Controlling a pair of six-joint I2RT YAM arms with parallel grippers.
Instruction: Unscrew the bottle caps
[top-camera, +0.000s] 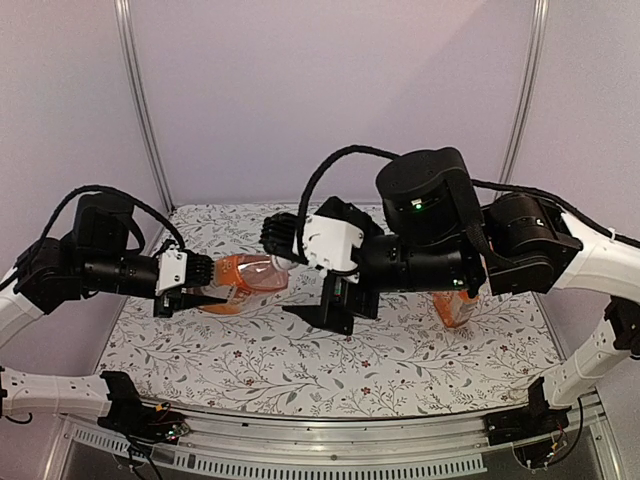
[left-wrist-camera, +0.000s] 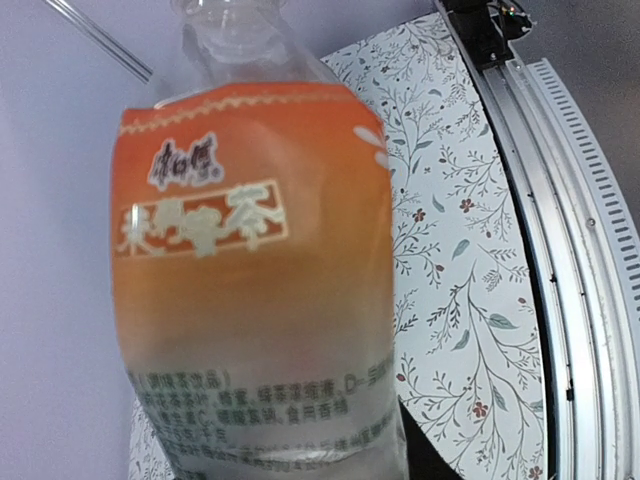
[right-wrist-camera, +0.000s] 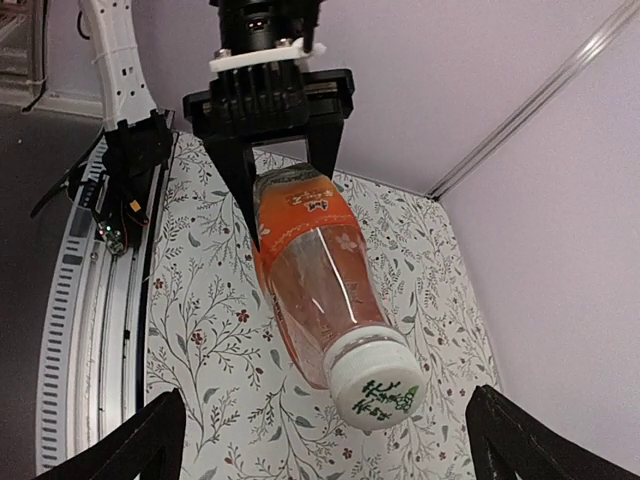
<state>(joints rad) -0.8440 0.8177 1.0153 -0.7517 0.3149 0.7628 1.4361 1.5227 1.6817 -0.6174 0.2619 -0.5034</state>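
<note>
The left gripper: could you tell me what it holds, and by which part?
The left gripper clamps a bottle across its orange-labelled lower body; cap end free.

My bottle (right-wrist-camera: 305, 275) is clear, glossy plastic, its orange label (left-wrist-camera: 240, 200) a smooth, shiny film, and its cap (right-wrist-camera: 375, 385) duller white plastic. The fingers (right-wrist-camera: 235, 175) of my left gripper (right-wrist-camera: 291, 206) are matt black plastic. The table cover (top-camera: 300, 365) is a matt printed sheet, cloth or paper I cannot tell. The rail (left-wrist-camera: 585, 200) beside it is ribbed, brushed metal.
</note>
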